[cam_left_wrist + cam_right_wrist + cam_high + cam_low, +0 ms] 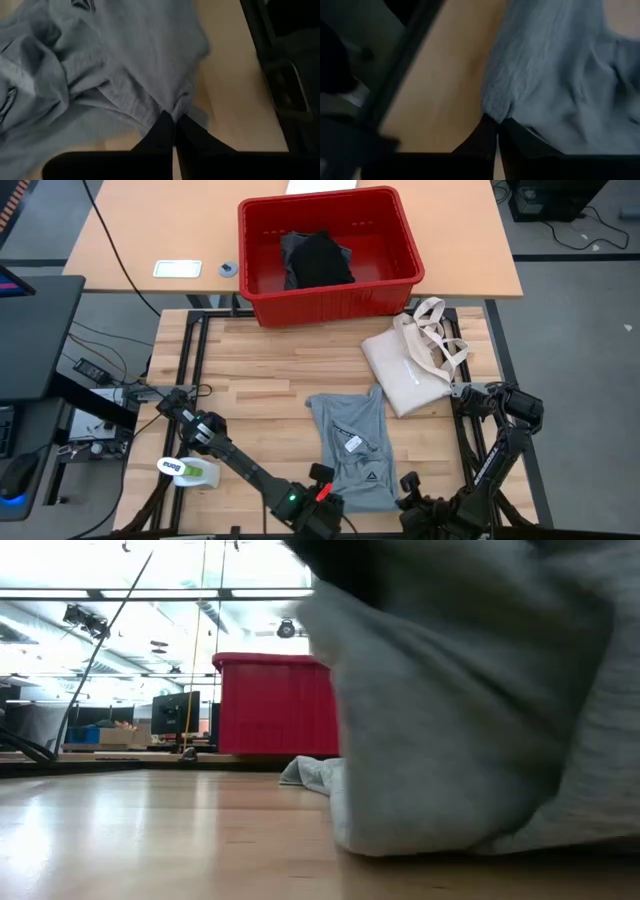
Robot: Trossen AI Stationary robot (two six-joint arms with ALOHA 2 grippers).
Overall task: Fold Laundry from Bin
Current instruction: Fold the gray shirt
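A light grey T-shirt lies crumpled lengthwise on the wooden table, its far part resting on the boards. My left gripper is shut on its near left corner. My right gripper is shut on its near right corner. In the low view the grey cloth fills the right side, its lower fold on the table. The red bin stands at the far edge with a black garment inside. My left gripper pinches the T-shirt's near left corner between its two fingers, slanting down from the near side. The cloth bunches into folds at the fingertips and spreads away over the table. My right gripper pinches the T-shirt's near right corner between its two fingers, slanting down from the near side. The cloth gathers to a point at the fingertips and runs off toward the shirt's middle.
A cream tote bag lies just right of the shirt's far end. A white object with a green label sits at the near left. On the far desk lie a white card and a small ring. Black frame rails edge the table.
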